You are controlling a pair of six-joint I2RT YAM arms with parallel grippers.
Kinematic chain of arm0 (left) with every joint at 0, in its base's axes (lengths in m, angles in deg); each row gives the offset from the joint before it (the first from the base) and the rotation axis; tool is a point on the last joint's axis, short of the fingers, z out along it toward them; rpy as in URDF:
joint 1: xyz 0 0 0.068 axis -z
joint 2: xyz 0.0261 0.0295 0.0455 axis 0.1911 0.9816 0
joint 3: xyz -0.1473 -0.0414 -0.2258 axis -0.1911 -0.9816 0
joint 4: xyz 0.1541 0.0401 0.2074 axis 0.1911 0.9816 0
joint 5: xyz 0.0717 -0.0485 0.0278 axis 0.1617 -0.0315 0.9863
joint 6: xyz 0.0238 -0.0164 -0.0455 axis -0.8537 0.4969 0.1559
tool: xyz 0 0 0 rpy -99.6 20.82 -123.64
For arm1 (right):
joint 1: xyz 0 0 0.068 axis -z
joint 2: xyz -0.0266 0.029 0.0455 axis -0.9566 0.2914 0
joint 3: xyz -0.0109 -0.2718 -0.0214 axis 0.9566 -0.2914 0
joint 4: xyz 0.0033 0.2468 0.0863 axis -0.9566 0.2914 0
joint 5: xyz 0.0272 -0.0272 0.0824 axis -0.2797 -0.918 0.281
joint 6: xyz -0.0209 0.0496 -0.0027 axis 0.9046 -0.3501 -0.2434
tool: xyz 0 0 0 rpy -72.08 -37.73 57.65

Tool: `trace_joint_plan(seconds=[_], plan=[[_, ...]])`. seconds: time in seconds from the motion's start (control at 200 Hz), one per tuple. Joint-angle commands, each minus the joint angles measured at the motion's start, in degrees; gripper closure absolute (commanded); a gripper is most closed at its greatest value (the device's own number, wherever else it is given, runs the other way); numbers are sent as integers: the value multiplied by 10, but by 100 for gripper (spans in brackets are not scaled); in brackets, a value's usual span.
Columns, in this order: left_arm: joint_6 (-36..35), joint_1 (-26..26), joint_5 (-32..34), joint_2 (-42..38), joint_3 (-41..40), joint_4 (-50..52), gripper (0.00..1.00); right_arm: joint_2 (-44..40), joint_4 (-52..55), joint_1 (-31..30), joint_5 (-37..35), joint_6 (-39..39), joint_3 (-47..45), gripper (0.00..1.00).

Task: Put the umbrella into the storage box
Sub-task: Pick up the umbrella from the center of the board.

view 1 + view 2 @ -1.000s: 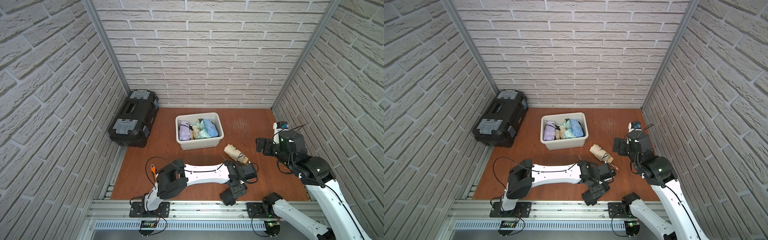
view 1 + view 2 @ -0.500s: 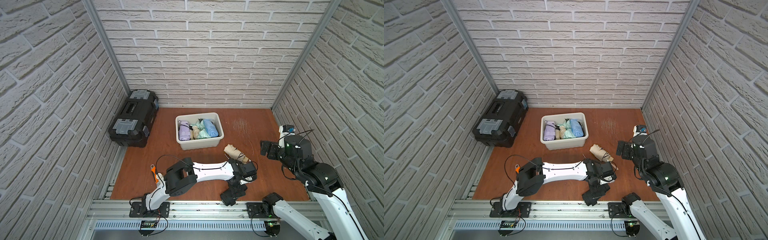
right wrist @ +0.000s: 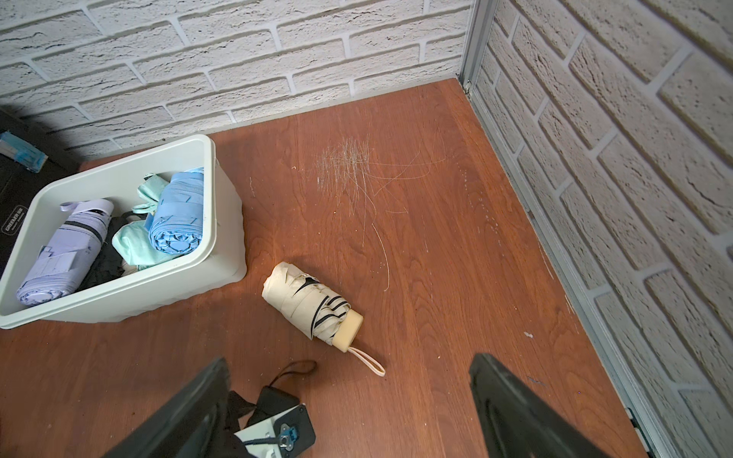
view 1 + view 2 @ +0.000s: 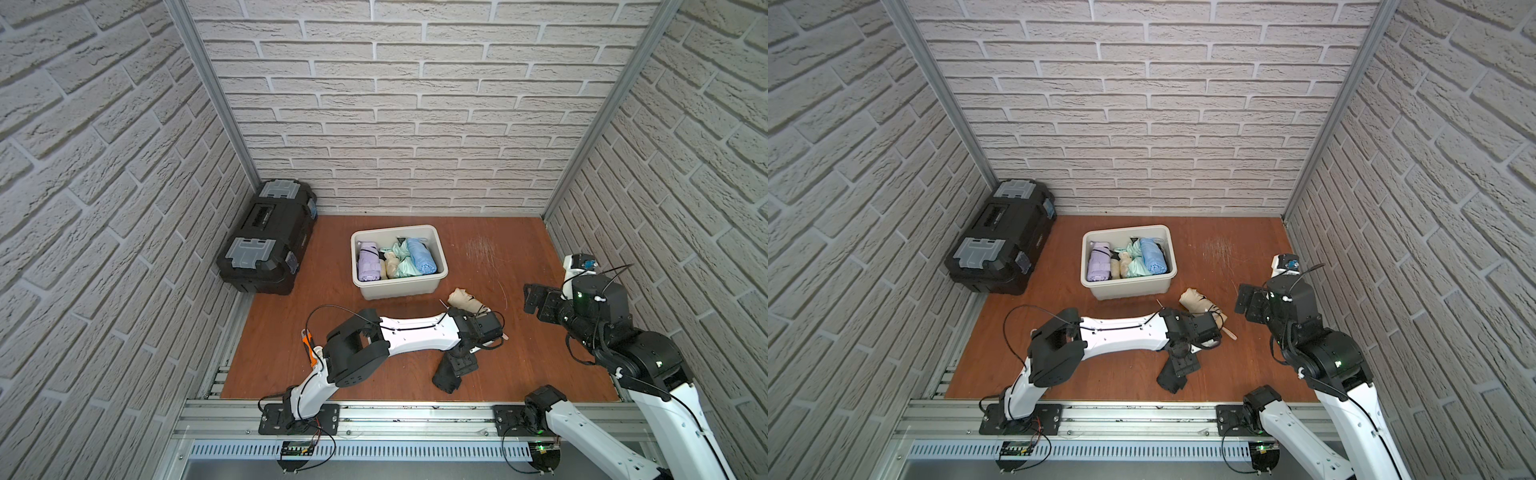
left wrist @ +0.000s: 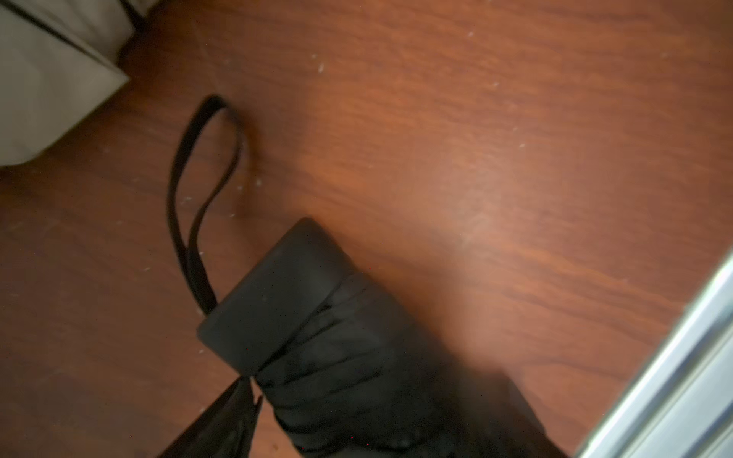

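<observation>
Black umbrella (image 4: 446, 378) lies on the bench (image 4: 270, 357), lower centre in both top views, under the left jaws; they are wide open. Right jaws: wide apart.

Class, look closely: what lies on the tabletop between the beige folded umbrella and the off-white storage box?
Nothing lies there. In the right wrist view, only a bare strip of wooden tabletop separates the beige umbrella from the storage box.

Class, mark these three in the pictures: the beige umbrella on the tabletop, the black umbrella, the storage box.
beige umbrella (image 3: 302, 302), right wrist view, on its folded canopy.
black umbrella (image 5: 273, 297), left wrist view, on its handle.
storage box (image 4: 399, 287), a top view, on its near wall.
</observation>
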Motion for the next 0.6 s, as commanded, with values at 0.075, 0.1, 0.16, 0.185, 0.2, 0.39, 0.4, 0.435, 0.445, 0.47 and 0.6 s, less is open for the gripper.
trace_joint_plan(seconds=[0.075, 0.1, 0.16, 0.185, 0.2, 0.39, 0.4, 0.435, 0.445, 0.47, 0.6], plan=[[24, 12, -23, -29, -13, -9, 4, -1, -9, 2, -7, -7, -8, 4], [35, 12, -25, -30, -13, -11, 4, -1, -10, 2, -7, -4, -9, 4], [68, 12, -27, -30, -11, -11, 2, 0, -12, 3, -9, 0, -9, 4], [83, 12, -27, -29, -9, -10, 2, 0, -13, 2, -10, 2, -9, 4], [92, 12, -27, -28, -9, -9, 2, 1, -14, 2, -10, 3, -9, 4], [182, 9, -12, -8, -4, -1, 2, 18, -27, 2, -2, 17, -6, 3], [185, 9, -10, -6, -4, 0, 2, 19, -28, 2, -1, 17, -6, 3], [195, 9, 0, -4, -4, 1, 2, 21, -29, 2, 1, 19, -7, 3], [198, 9, 3, -4, -4, 2, 2, 22, -30, 2, 2, 19, -7, 3], [205, 9, 13, -3, -5, 3, 2, 22, -30, 2, 4, 20, -8, 3], [227, 9, 43, -3, -17, 6, 2, 24, -30, 2, 9, 21, -9, 3]])
